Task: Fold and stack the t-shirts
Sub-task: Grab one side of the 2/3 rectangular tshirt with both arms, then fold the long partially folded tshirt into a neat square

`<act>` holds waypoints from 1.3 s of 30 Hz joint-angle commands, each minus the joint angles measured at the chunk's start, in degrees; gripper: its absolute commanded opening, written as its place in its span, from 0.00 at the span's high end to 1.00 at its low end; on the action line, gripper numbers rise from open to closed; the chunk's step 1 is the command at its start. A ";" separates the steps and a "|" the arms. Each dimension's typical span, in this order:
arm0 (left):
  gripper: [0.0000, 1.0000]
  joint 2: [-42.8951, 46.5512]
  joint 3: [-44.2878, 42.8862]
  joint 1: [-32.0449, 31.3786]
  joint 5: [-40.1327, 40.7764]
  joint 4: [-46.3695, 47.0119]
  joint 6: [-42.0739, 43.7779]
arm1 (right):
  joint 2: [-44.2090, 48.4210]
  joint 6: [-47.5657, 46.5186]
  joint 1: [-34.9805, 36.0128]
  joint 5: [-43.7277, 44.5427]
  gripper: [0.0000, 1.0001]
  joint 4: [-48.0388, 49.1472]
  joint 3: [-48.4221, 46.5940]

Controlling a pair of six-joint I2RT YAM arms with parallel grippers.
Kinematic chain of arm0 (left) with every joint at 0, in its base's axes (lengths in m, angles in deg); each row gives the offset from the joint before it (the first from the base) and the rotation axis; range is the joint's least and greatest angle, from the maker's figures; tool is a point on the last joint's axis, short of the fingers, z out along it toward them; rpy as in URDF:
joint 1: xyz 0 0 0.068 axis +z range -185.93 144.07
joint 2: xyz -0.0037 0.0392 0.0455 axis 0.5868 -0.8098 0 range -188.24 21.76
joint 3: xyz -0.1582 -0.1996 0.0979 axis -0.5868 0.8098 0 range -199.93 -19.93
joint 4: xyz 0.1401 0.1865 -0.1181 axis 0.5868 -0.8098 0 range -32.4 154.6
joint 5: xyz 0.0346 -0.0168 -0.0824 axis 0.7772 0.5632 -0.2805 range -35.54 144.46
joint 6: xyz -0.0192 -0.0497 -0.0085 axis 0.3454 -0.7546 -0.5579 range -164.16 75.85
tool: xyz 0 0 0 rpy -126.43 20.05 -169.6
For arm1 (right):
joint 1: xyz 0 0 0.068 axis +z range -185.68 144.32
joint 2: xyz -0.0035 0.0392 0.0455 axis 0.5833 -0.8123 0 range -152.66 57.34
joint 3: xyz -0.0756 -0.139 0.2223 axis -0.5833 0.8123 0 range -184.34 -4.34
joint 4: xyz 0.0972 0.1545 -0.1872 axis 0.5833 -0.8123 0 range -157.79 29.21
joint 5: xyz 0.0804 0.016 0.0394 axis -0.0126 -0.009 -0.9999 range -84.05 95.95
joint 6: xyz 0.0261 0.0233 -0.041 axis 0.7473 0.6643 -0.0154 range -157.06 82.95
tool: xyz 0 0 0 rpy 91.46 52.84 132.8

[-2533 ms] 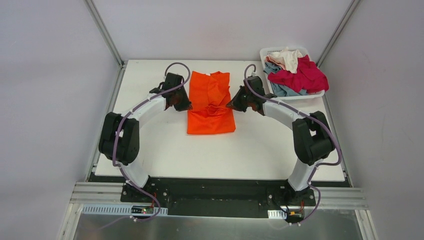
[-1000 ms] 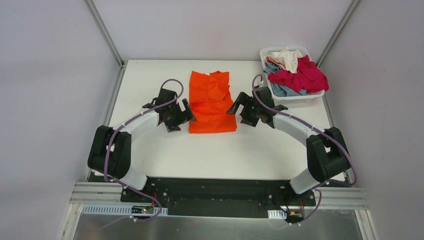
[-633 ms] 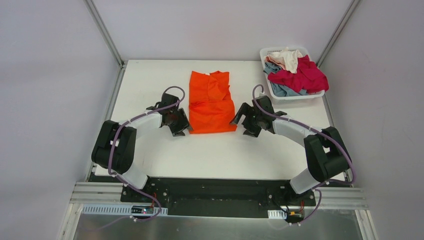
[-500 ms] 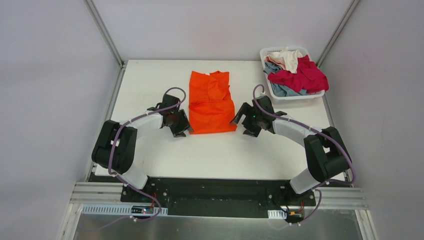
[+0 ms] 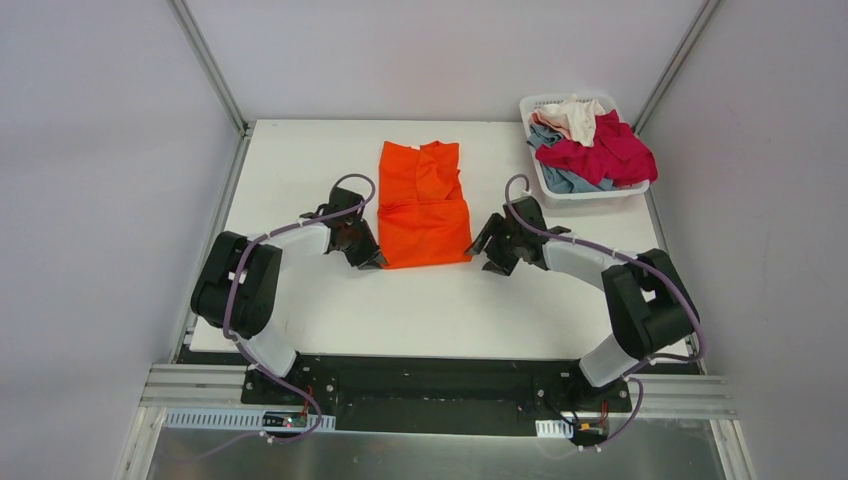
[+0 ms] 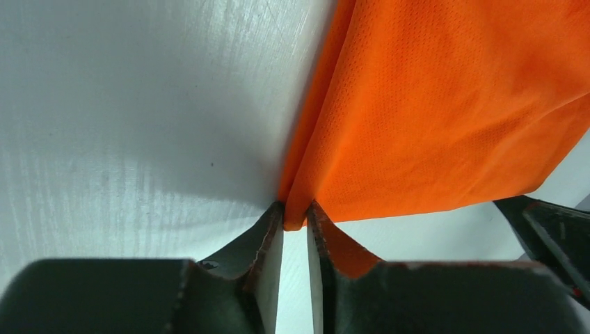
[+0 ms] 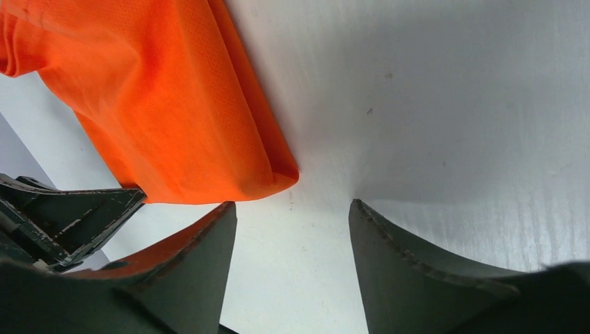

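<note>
The orange t-shirt is laid flat on the white bench, folded into a long rectangle, with its collar end at the far side and a crosswise crease seen about halfway along it. The left end effector is set low at the near left corner of the orange t-shirt. Its 2 fingers are pressed almost together, and the tip of that corner is pinched between them, with only a narrow slit of bench showing below the cloth. Along the left edge of the orange t-shirt the cloth is seen in 2 layers, and a fold line runs away from the pinched corner. The right end effector is held low at the near right corner of the orange t-shirt with its fingers spread wide. The rounded, folded corner lies just beyond the gap between the tips and is touched by neither, though an orange tint is cast on the outer side of 1 finger. Well apart from the orange t-shirt, to its far right, a white slotted basket is stood at the bench corner. In it a crimson-magenta t-shirt, a grey-blue t-shirt and a cream t-shirt are heaped loosely
</note>
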 commanded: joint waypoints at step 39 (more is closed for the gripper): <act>1.00 62.68 17.31 -8.11 2.52 -14.14 -2.19 | 30.72 -2.78 4.17 -36.36 1.00 -28.40 1.16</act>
